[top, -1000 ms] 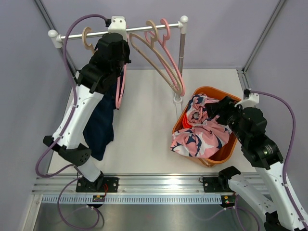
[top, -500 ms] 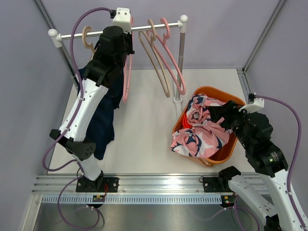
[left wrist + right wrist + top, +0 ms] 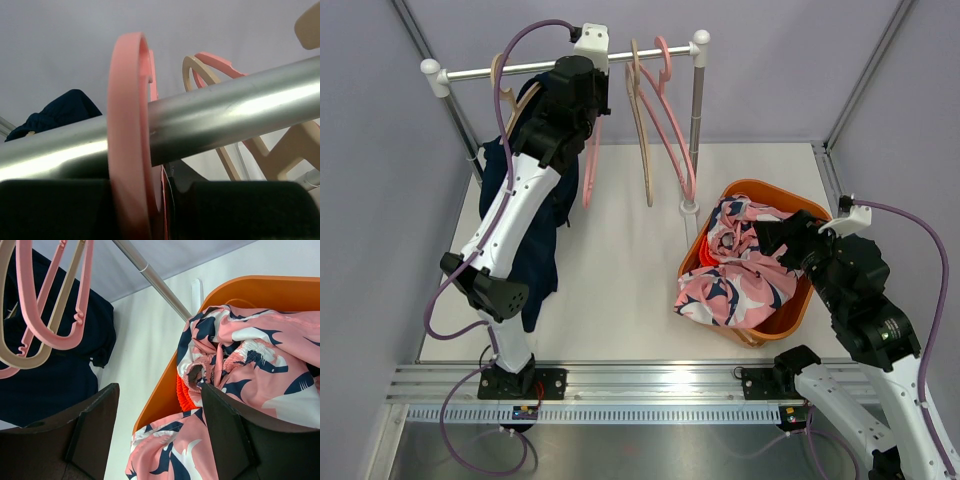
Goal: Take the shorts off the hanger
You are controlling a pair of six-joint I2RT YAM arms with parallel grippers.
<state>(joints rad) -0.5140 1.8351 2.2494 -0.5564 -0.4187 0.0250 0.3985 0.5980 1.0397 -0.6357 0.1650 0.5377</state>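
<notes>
Navy shorts [image 3: 532,255] hang at the left end of the rail [image 3: 470,73], behind your left arm. Your left claw [image 3: 145,210] is pinching the pink hanger [image 3: 127,125] hooked there. Pink patterned shorts [image 3: 745,285] sit piled in the orange basket [image 3: 760,188], with your right claw [image 3: 160,422] spread wide above them.

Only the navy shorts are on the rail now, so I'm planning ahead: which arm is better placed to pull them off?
Left. The left gripper is up at the rail, right beside the dark navy shorts hanging there. The right gripper sits open over the orange basket, across the table from them.
</notes>
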